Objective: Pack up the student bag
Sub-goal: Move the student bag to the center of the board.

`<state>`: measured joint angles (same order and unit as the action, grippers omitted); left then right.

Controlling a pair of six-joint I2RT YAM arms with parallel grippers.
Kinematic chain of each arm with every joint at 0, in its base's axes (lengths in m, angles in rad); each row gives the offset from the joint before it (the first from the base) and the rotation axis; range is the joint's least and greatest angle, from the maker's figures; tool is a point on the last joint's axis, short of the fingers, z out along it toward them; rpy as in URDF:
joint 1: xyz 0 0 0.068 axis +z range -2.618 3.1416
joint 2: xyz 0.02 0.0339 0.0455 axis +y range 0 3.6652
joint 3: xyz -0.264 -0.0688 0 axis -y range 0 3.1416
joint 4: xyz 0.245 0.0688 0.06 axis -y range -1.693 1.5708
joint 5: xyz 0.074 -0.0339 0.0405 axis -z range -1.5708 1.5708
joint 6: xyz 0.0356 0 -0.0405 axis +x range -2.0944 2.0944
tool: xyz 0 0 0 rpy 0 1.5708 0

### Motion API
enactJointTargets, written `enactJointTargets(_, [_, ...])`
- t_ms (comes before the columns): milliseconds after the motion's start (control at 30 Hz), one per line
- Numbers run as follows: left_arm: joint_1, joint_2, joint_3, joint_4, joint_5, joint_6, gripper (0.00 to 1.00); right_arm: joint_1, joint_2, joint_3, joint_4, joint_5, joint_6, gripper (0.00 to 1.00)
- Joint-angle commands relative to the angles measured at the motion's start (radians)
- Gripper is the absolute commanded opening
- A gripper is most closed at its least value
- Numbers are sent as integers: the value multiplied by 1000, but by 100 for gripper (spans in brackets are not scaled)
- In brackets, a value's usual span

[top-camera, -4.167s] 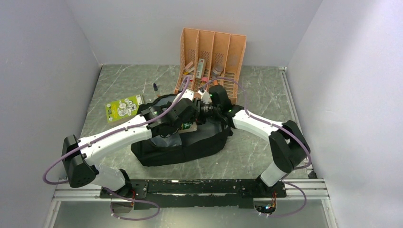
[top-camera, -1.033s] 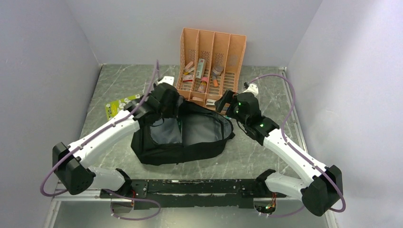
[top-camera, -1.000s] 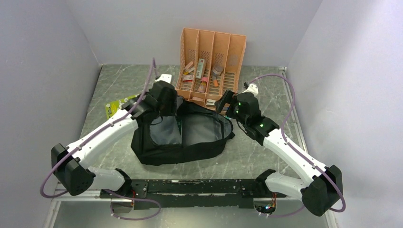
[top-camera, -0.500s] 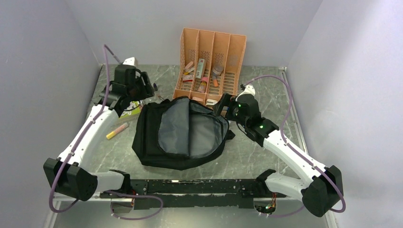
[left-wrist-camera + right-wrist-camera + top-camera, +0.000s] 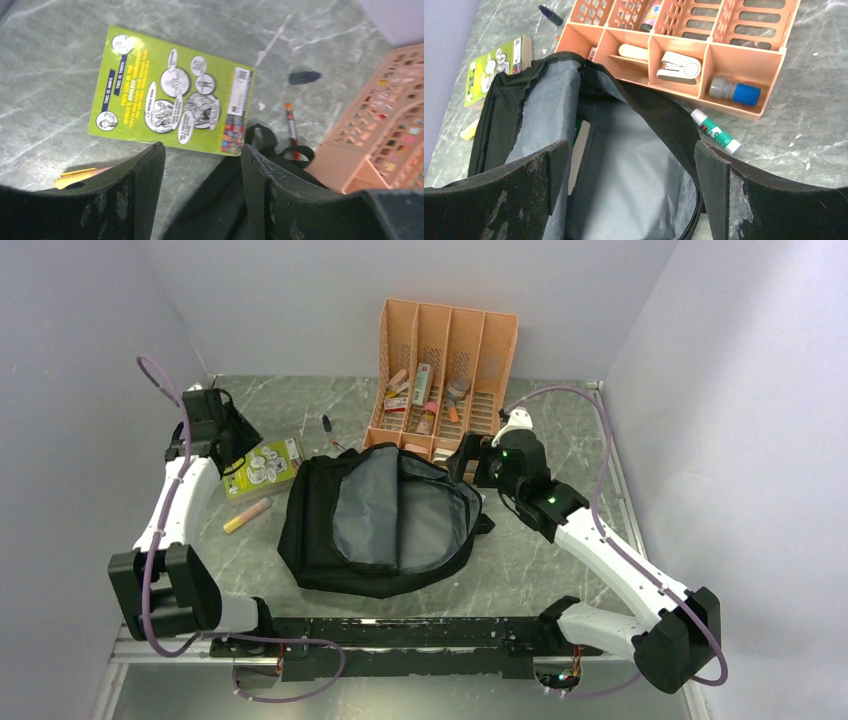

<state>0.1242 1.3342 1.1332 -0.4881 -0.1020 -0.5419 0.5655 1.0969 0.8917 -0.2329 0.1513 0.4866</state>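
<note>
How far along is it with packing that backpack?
The student bag lies unzipped, grey lining showing. Nothing is in hand: the left gripper hangs open above the green book, the right gripper open over the bag. Left outside: the book, a yellow pen, a glue stick and the orange organiser's contents.

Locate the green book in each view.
Top external: green book mid-left, left of the student bag.
Left wrist: green book centre, upper half.
Right wrist: green book at left edge, beside the bag.
Shared landmark: orange file organiser: top centre, right edge, top, respectively.
</note>
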Motion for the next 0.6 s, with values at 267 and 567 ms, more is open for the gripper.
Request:
enactJointTargets(267, [70, 157, -48, 144, -172, -20, 64, -4, 65, 44, -28, -286, -131, 100])
enactJointTargets(567, [101, 159, -101, 207, -122, 9, 68, -4, 111, 66, -64, -345, -141, 100])
